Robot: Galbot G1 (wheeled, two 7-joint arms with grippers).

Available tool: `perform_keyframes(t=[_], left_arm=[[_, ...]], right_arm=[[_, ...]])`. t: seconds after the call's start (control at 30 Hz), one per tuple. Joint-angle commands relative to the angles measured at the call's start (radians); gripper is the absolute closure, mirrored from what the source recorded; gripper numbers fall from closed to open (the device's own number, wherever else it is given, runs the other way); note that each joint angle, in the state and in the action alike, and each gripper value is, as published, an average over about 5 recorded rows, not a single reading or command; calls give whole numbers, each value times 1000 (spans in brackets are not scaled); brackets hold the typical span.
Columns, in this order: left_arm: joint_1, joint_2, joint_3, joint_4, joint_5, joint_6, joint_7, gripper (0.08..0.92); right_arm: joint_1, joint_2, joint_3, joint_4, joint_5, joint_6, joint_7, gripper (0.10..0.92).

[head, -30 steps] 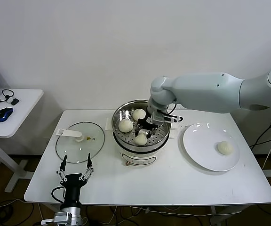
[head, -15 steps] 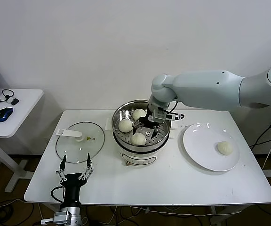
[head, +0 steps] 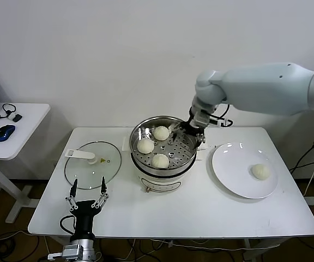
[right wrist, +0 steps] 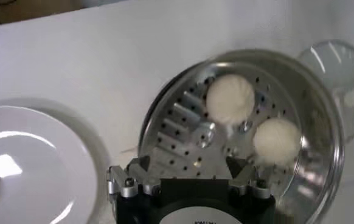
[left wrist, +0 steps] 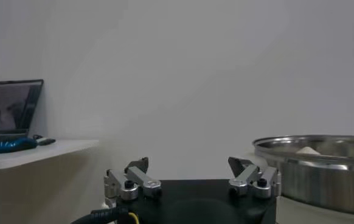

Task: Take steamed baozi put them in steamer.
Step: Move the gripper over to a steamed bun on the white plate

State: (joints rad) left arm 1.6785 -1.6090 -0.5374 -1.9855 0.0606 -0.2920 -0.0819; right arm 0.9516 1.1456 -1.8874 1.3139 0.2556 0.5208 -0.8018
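Buns [head: 159, 160] sit in the steamer [head: 146, 166]; right gripper [head: 188, 129] spread empty above its rim; the head and right wrist views show a fourth [head: 260, 171] on the plate [head: 230, 169].

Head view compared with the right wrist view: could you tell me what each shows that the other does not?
Only the head view shows the left gripper open near the table's front edge, the third baozi in the steamer, and the last baozi whole on the plate. Both views show the right gripper open and empty. Both show the glass lid.
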Motion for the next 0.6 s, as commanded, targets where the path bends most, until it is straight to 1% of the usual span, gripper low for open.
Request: perform_keyframes(t=[0.03,0.17,0.3,0.43,0.6], left_arm=[[3,-49,1,-2,-8,-3,1,177],[3,-49,1,-4,-16,-3,1,177],[2,-49,-1,-1,-19,-5,1,177],[-1,-49,-1,8,-16,-9,0,177],[-2,-49,-1,15,-14,-10,0,177]], right_arm=[[158,-107,-201,27,343,-372,-96,203],[159,-168,-229,32,391,-489,-151,203],[153,-217,-256,30,405,-551,-195,203],[103,-263,-238,-17,381,-566,-222,203],[-9,-327,-170,-86,304,-540,-250,203]])
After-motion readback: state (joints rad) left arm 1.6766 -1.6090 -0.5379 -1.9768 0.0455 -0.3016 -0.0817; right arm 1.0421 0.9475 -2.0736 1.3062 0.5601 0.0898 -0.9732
